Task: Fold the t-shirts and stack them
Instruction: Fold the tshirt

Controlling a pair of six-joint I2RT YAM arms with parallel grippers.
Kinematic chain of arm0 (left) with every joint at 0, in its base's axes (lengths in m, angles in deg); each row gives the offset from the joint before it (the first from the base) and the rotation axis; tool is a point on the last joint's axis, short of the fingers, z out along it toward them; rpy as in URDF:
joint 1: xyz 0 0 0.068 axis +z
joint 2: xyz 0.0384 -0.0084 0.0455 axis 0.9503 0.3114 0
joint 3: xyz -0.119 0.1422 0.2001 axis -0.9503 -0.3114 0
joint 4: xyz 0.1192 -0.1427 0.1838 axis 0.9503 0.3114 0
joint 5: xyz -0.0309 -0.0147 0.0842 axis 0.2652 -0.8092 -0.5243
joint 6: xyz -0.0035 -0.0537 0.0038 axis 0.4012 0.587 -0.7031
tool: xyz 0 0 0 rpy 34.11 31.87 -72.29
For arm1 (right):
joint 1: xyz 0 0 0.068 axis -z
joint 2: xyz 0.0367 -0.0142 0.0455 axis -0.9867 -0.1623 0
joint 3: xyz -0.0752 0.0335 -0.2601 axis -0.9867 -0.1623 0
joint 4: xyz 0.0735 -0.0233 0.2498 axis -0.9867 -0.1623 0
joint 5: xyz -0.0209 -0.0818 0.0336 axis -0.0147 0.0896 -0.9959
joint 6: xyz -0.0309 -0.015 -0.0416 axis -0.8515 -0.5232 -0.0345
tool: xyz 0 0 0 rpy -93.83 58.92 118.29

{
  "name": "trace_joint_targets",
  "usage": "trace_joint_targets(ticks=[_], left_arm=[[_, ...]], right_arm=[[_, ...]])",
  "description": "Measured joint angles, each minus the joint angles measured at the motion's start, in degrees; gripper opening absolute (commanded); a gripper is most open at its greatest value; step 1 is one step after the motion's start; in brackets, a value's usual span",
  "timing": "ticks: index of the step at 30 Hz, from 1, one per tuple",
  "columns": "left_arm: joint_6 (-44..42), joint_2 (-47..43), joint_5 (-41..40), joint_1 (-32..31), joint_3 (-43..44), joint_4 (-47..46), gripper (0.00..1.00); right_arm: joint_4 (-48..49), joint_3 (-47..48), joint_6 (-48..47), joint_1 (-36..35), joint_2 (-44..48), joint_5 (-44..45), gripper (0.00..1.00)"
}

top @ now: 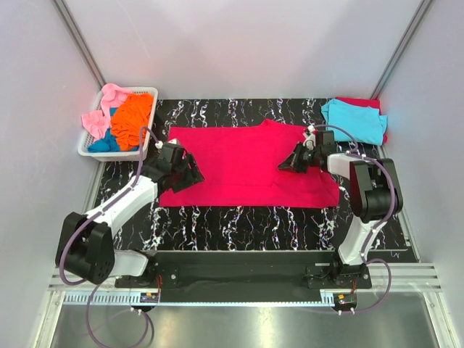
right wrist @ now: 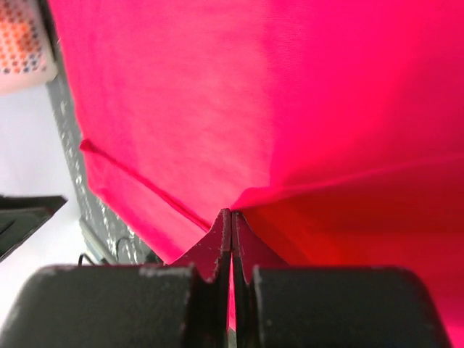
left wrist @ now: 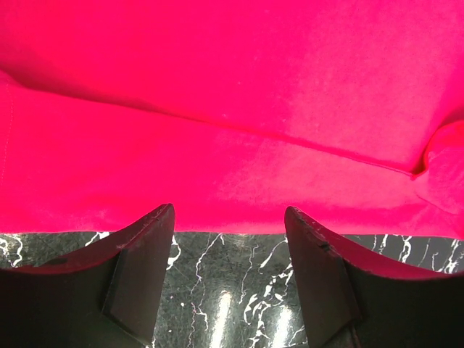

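Overhead view down onto table (top: 239,221); both wrist views close on shared crimson-red t-shirt (top: 246,163).

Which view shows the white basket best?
The top external view: the whole white basket shows at far left, with shirts piled in it. The right wrist view catches only a blurred corner of it, beyond the red shirt. The left wrist view shows none of it.
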Motion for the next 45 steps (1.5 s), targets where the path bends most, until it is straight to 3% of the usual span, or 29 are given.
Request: trace_joint_targets(ticks=[4, 5, 6, 10, 13, 19, 30, 45], left_arm=[[0.0, 0.9, 0.0, 0.0, 0.3, 0.1, 0.67], [0.0, 0.9, 0.0, 0.0, 0.3, 0.2, 0.67], [0.0, 0.9, -0.1, 0.0, 0.3, 0.2, 0.67], [-0.2, 0.9, -0.2, 0.0, 0.3, 0.3, 0.67], [-0.5, 0.9, -0.3, 0.0, 0.3, 0.3, 0.67], [-1.0, 0.9, -0.5, 0.0, 0.3, 0.3, 0.67], [-1.1, -2.3, -0.6, 0.0, -1.3, 0.6, 0.67], [-1.4, -3.5, 1.8, 0.0, -2.0, -0.3, 0.67]], right_arm=[[1.4, 3.4, -0.3, -1.7, -3.3, -2.9, 0.01], [1.5, 4.3, -0.5, -2.0, -4.2, -3.3, 0.05], [1.7, 4.9, -0.5, -2.3, -4.8, -3.8, 0.18], [1.8, 5.8, -1.1, -2.7, -6.1, -4.2, 0.47], [1.9, 5.8, -1.9, -2.9, -6.1, -3.9, 0.54], [2.0, 4.6, -2.6, -3.0, -3.7, -1.0, 0.54], [11.0, -1.6, -1.3, -3.1, 8.4, 1.3, 0.52], [-7.2, 2.2, -3.8, -3.2, 8.2, 26.9, 0.45]])
